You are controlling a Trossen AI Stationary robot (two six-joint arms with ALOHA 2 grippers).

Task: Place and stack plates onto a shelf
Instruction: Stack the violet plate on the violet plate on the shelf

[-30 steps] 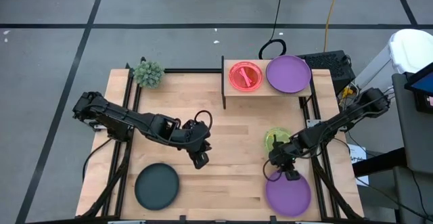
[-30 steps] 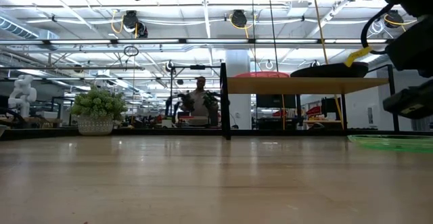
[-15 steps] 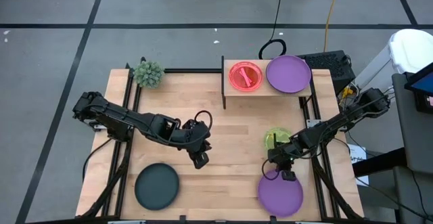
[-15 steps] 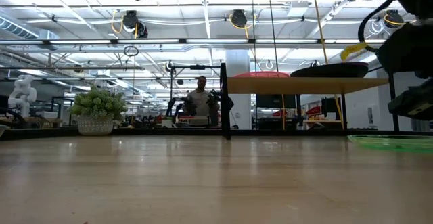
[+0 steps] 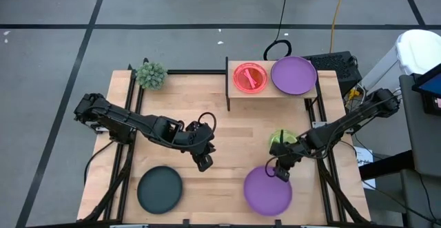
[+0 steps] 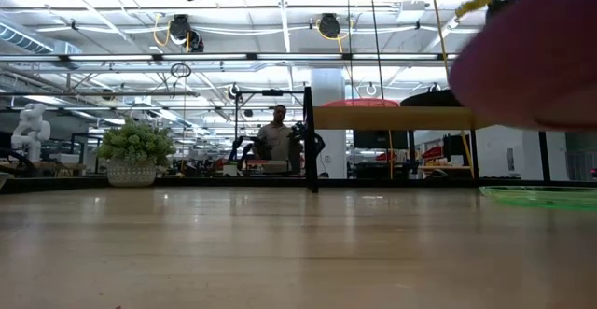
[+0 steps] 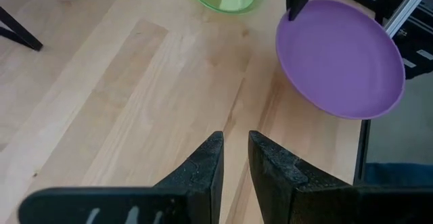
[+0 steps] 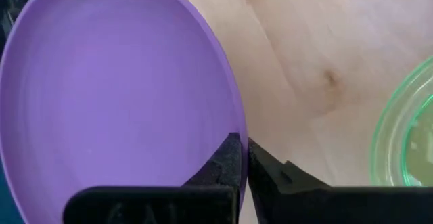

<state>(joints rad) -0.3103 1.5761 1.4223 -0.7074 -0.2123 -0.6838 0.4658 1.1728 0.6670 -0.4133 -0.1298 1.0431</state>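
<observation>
We see the right hand clenched on the rim of a purple plate, lifted off the tabletop near its front edge, right of centre. A green plate lies just beyond it. The shelf at the far right edge carries a pink-red plate and a second purple plate, filling its top. A teal plate lies front left. The left hand hovers mid-tabletop, fingers narrowly apart, grasping nothing; open wood all around it. The plant sits at the far left corner. The low view shows the held plate clear of the surface; the right wrist view shows both fingers pinching its edge.
</observation>
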